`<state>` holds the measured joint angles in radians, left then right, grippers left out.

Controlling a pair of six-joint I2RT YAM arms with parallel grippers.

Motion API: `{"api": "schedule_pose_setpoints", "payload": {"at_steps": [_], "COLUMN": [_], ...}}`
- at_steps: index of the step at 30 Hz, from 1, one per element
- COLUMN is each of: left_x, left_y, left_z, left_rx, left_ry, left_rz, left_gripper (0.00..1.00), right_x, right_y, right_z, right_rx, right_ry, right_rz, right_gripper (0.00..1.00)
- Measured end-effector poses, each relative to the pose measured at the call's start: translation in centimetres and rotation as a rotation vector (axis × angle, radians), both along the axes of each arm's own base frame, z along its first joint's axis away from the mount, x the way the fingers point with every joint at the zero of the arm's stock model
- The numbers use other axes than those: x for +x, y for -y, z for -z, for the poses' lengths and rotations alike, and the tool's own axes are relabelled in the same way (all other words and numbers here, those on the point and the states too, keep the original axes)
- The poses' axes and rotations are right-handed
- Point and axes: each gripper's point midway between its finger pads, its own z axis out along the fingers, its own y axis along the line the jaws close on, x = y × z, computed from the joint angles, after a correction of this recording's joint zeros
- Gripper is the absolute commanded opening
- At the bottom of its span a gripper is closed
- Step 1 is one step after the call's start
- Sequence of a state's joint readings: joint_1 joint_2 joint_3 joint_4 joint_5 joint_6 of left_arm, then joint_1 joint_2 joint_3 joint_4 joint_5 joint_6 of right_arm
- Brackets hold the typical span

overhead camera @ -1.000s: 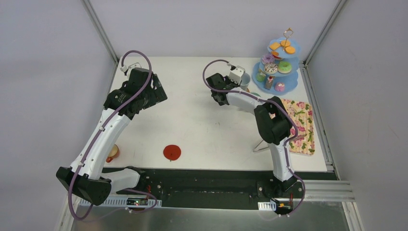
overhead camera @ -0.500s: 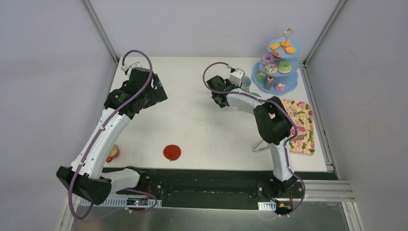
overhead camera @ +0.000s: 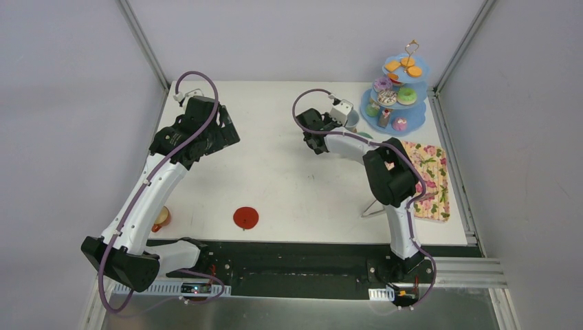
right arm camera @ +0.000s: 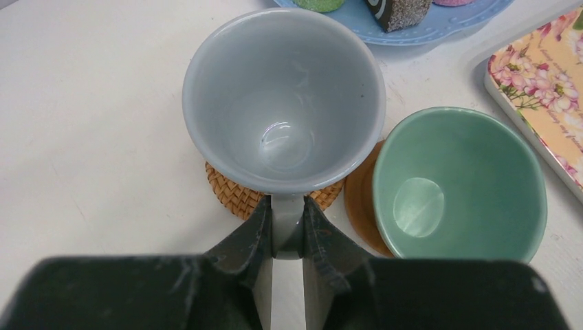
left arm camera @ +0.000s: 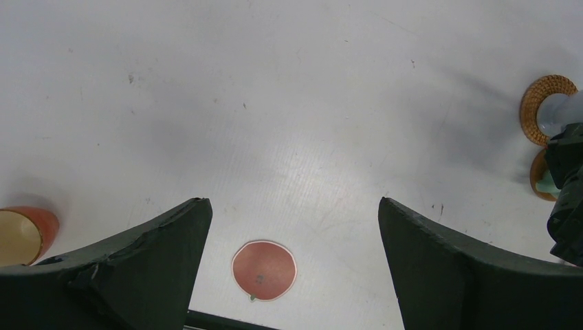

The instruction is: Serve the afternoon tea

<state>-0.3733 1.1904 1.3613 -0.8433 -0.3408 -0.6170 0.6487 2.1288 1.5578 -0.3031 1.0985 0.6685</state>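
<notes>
Evidently the step in hand concerns the grey-blue cup (right arm camera: 283, 103), which the right fingers (right arm camera: 254, 234) pinch by its thin handle, closed tight on it, with the cup over a woven coaster (right arm camera: 234, 192) at the far right of the table (left arm camera: 275, 103); whether its foot rests on the weave I cannot tell. Whether it is being set down or raised, I would keep it upright and move it straight up or down. The mint green cup (right arm camera: 459, 185) on its wooden coaster (right arm camera: 357, 199) stands just beside, rims nearly meeting, and a sideways swing could knock it. The light-blue stand (right arm camera: 447, 24) lies close beyond. A slim glazed handle may twist in a narrow grip, so slow travel seems wise. Both cups are smooth, glossy and flared, and look hard and slippery. The woven coaster is ribbed and should hold a foot well. The left fingers (left arm camera: 137, 254) hang wide apart and empty above a flat red coaster (left arm camera: 264, 269), the orange cup (left arm camera: 24, 234) well off to one side.
</notes>
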Motion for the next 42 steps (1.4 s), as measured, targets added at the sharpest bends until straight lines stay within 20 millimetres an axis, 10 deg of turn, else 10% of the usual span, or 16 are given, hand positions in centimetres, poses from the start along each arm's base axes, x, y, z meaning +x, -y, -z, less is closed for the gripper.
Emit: {"api": "schedule_pose_setpoints", "payload": {"at_steps": [11, 18, 27, 33, 42], "left_x": [0.0, 0.0, 0.4, 0.9, -1.9], "left_y": [0.2, 0.4, 0.5, -0.4, -2.2], "left_z": [0.0, 0.0, -0.6, -2.4, -5.3], "left_rx": [-0.006, -0.015, -0.021, -0.046, -0.080], "left_ry": [-0.002, -0.005, 0.013, 0.058, 0.122], "left_rz": [0.006, 0.015, 0.015, -0.028, -0.068], "left_gripper": [0.96, 0.96, 0.96, 0.97, 0.99], "right_x": [0.1, 0.0, -2.0, -5.7, -18.3], "right_y": [-0.1, -0.7, -2.2, -7.5, -19.5], "right_z": [0.1, 0.5, -2.1, -7.1, -8.9], "right_rx": [0.024, 0.066, 0.168, 0.333, 0.661], "right_ry": [0.016, -0.004, -0.090, -0.186, -0.549], "right_rz": [0.002, -0.012, -0.081, -0.411, -1.230], "right_gripper": [0.17, 0.75, 0.98, 0.98, 0.71]}}
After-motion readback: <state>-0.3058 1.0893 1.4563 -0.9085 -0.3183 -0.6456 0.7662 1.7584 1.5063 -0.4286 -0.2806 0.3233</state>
